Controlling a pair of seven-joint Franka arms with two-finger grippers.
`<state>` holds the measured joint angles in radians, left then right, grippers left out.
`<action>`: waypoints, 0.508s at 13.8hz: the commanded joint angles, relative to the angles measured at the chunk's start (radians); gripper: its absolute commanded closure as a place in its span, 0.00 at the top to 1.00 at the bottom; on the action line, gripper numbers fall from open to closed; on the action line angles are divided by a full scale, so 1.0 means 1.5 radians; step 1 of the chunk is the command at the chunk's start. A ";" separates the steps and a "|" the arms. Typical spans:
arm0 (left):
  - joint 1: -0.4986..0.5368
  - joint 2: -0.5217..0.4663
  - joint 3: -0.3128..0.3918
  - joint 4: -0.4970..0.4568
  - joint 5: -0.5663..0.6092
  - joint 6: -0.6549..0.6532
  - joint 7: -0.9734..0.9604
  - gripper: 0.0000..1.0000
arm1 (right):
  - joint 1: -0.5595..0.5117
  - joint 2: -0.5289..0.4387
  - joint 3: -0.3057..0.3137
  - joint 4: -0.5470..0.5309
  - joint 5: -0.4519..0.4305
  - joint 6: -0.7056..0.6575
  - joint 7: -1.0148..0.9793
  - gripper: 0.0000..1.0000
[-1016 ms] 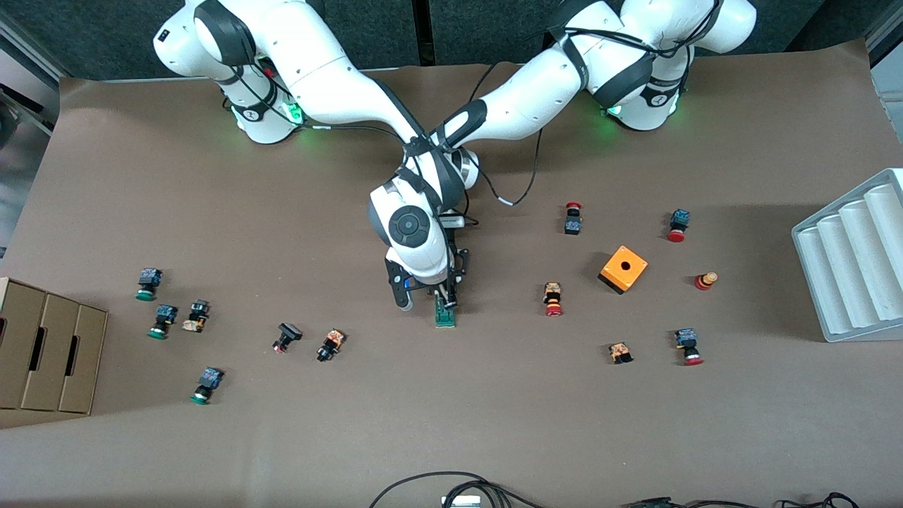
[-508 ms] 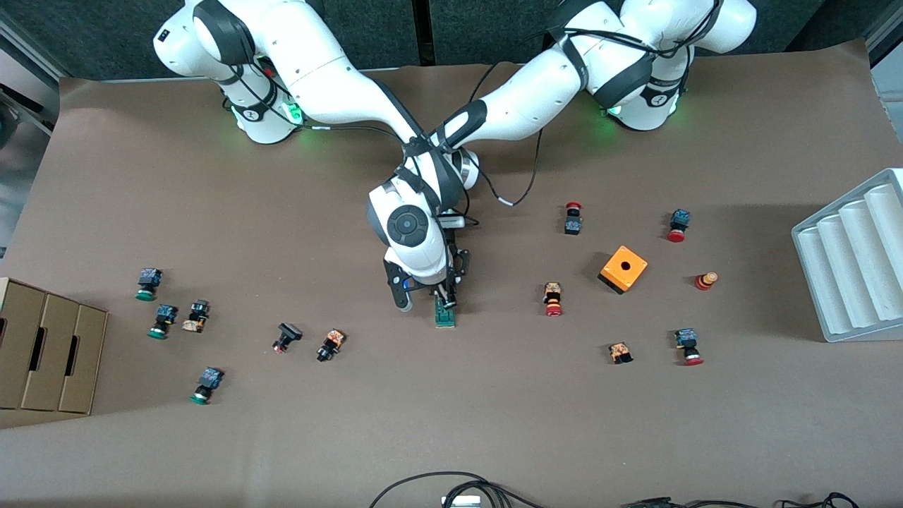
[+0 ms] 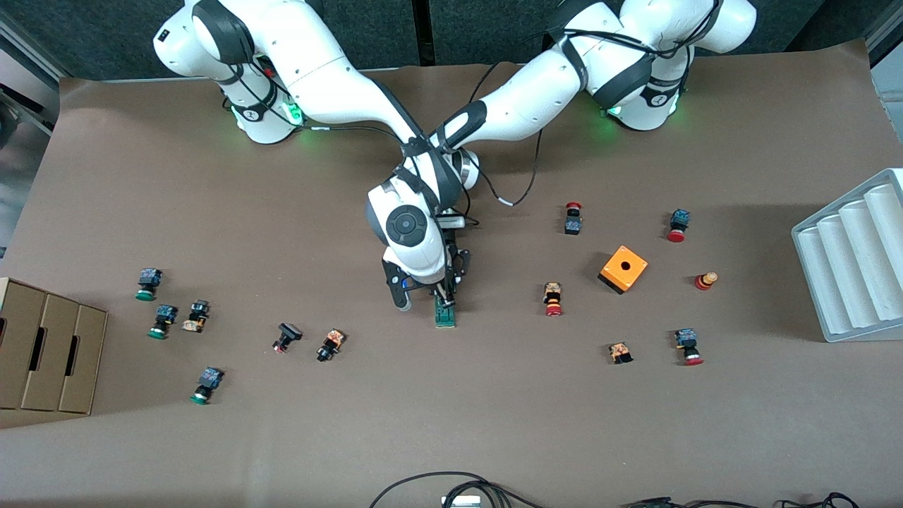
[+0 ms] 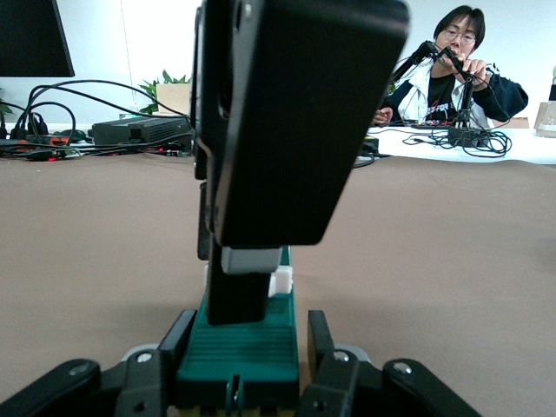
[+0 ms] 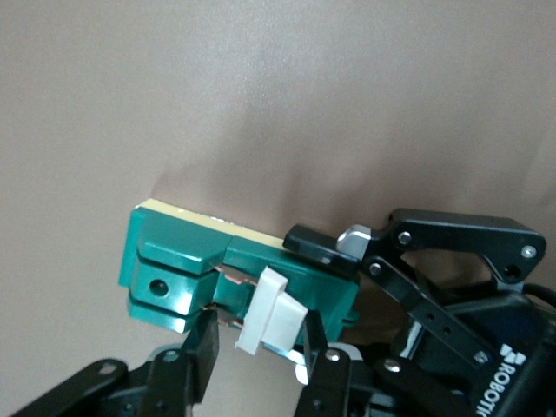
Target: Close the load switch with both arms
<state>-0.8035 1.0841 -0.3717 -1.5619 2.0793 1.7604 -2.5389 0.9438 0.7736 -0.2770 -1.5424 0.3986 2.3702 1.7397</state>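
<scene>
Left gripper [image 4: 243, 373] clamped on the load switch [image 3: 444, 314] body, mid-table. Right gripper [image 5: 256, 343] straddles the white handle [image 5: 271, 311], fingers narrowly apart, contact unclear. Cardboard boxes [image 3: 42, 346] and white tray [image 3: 850, 261] at table ends, contents not visible.

load switch [image 3: 445, 312] on table [image 3: 494, 423] | both tools at it
</scene>
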 commanded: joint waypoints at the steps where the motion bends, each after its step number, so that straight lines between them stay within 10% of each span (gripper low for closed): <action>1: -0.006 0.016 0.002 0.019 0.006 -0.002 0.009 0.58 | -0.017 -0.004 -0.003 -0.005 -0.016 0.021 -0.021 0.40; 7: -0.006 0.016 0.002 0.019 0.006 -0.003 0.009 0.58 | -0.034 -0.014 -0.003 -0.002 -0.013 0.016 -0.023 0.40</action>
<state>-0.8037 1.0843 -0.3717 -1.5617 2.0793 1.7604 -2.5389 0.9297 0.7532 -0.2701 -1.5496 0.3990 2.3580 1.7316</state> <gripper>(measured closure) 0.414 0.604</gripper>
